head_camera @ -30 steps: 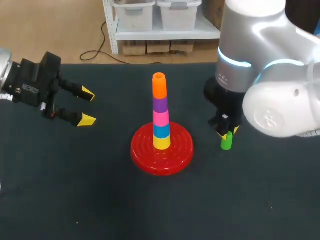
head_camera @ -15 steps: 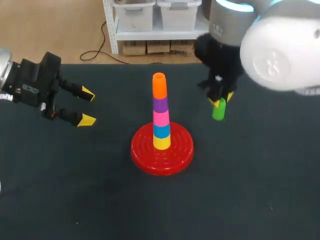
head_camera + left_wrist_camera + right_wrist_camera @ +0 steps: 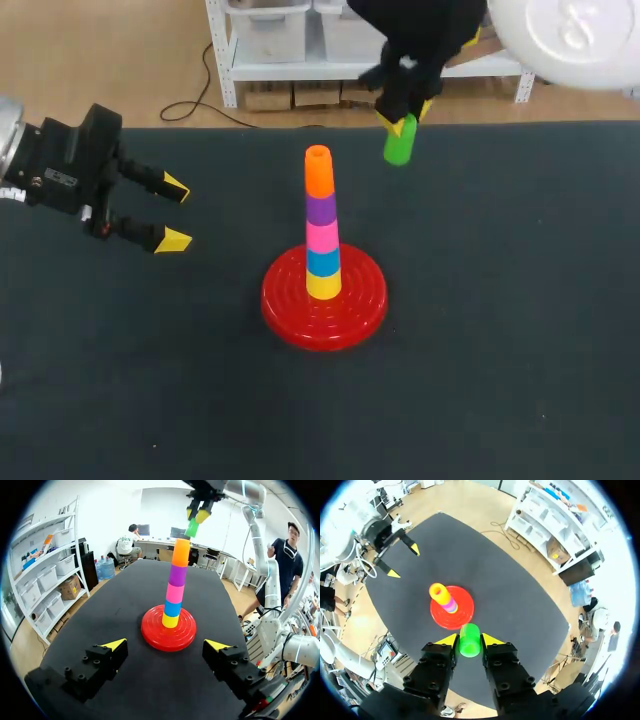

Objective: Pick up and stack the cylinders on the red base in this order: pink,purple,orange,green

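On the red base [image 3: 290, 305] stands a stack, from the bottom yellow, blue, pink [image 3: 322, 236], purple [image 3: 321, 208] and orange [image 3: 318, 172] cylinders. High above the table, up and to the right of the stack's top, my right gripper [image 3: 402, 114] is shut on the green cylinder [image 3: 399, 145], which hangs below its yellow tips. The right wrist view shows the green cylinder [image 3: 469, 640] between both fingers, with the base [image 3: 461, 615] far below. My left gripper [image 3: 174, 213] stands open left of the base, nothing between its fingers. It faces the stack [image 3: 174, 591] in the left wrist view.
The dark table [image 3: 500, 350] holds only the base and its stack. The right arm's white body [image 3: 570, 40] hangs over the far right edge.
My right gripper has risen with the green cylinder from the table right of the base and moved toward the stack's top. The left arm has not moved.
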Controlling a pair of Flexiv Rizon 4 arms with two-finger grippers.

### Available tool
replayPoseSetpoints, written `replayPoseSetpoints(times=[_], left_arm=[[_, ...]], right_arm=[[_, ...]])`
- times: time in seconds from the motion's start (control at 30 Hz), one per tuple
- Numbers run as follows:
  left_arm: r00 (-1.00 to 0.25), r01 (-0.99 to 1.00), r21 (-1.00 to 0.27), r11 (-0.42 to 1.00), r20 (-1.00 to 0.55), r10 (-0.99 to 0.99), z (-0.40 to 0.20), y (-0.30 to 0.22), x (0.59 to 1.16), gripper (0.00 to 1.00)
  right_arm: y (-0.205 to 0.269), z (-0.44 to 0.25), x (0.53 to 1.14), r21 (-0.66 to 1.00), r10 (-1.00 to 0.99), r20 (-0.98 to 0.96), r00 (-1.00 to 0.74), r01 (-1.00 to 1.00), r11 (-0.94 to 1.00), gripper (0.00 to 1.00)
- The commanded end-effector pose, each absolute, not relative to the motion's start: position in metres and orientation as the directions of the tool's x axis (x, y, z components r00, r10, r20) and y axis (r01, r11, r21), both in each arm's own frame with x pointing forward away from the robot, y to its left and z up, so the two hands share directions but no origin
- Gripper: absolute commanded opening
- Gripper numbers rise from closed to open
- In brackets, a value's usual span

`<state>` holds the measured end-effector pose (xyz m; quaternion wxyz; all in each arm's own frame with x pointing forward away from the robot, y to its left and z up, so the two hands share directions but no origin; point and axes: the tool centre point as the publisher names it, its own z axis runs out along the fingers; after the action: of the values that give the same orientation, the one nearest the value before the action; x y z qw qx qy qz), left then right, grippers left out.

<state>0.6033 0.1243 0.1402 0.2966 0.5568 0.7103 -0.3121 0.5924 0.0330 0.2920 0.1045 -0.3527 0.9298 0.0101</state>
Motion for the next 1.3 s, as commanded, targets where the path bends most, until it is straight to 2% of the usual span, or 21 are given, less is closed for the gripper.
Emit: replayPoseSetpoints(times=[0.03,0.6,1.3], left_arm=[[-0.201,0.977,-0.11,0.184,-0.772,0.603,0.139,0.125,0.603,1.0],[-0.201,0.977,-0.11,0.184,-0.772,0.603,0.139,0.125,0.603,1.0],[-0.201,0.977,-0.11,0.184,-0.772,0.603,0.139,0.125,0.603,1.0]], right_arm=[[0.045,0.306,0.589,-0.067,-0.665,-0.194,-0.721,-0.666,0.742,0.0],[0.1,0.298,0.595,-0.057,-0.722,-0.171,-0.671,-0.724,0.687,0.0],[0.111,0.28,0.607,-0.043,-0.722,-0.13,-0.679,-0.724,0.688,0.0]])
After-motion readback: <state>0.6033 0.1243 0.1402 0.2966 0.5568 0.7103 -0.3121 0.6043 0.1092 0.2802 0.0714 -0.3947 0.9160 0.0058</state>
